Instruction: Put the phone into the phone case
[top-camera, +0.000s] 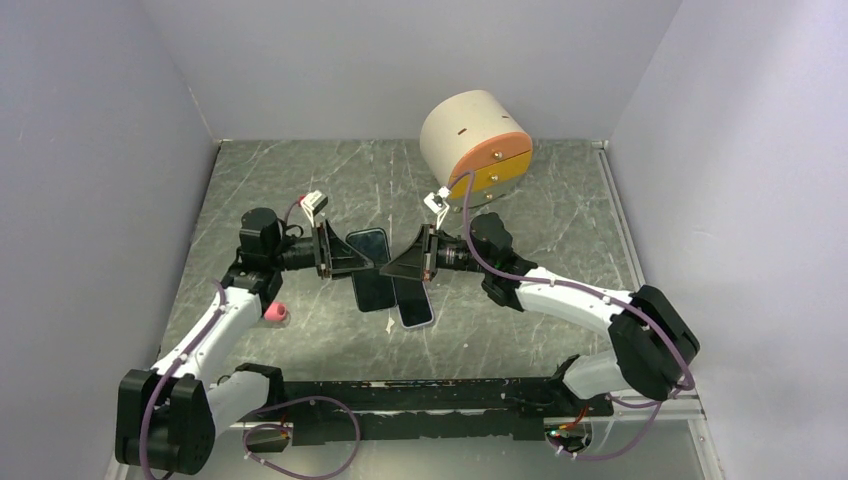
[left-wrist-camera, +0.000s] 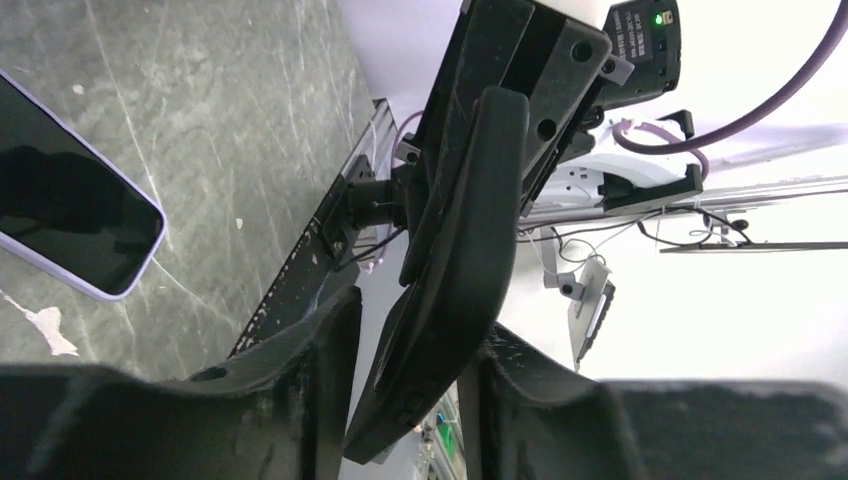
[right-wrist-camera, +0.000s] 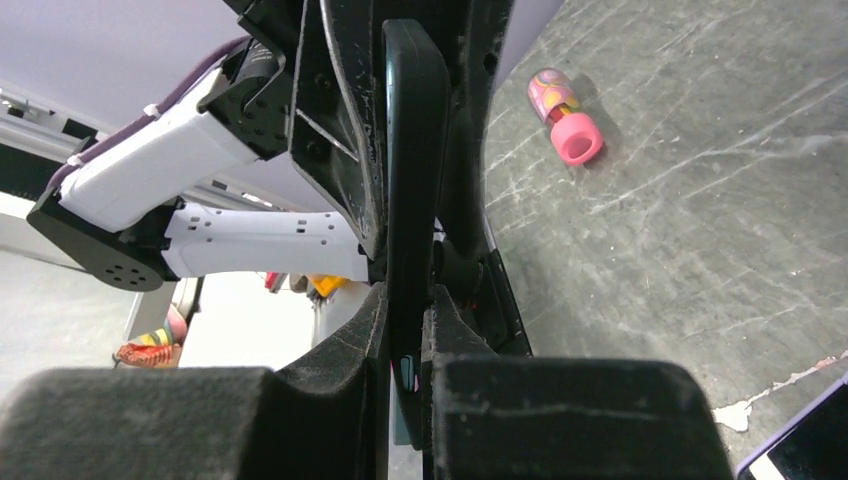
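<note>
The dark phone case (top-camera: 368, 268) hangs flat above the table, between both grippers. My right gripper (top-camera: 386, 271) is shut on one end of it; in the right wrist view the case (right-wrist-camera: 410, 150) sits pinched between the two pads (right-wrist-camera: 408, 310). My left gripper (top-camera: 374, 263) straddles the other end. In the left wrist view the case (left-wrist-camera: 470, 230) touches the right finger, with a gap at the left finger (left-wrist-camera: 300, 350). The phone (top-camera: 415, 303), black screen with a lilac edge, lies flat on the table below, also seen as the phone (left-wrist-camera: 70, 190) (right-wrist-camera: 800, 440).
A pink bottle-shaped toy (top-camera: 275, 313) (right-wrist-camera: 565, 120) lies near the left arm. A beige cylinder with an orange front (top-camera: 475, 140) stands at the back. A white scuff (top-camera: 388, 322) marks the table beside the phone. Grey walls enclose three sides.
</note>
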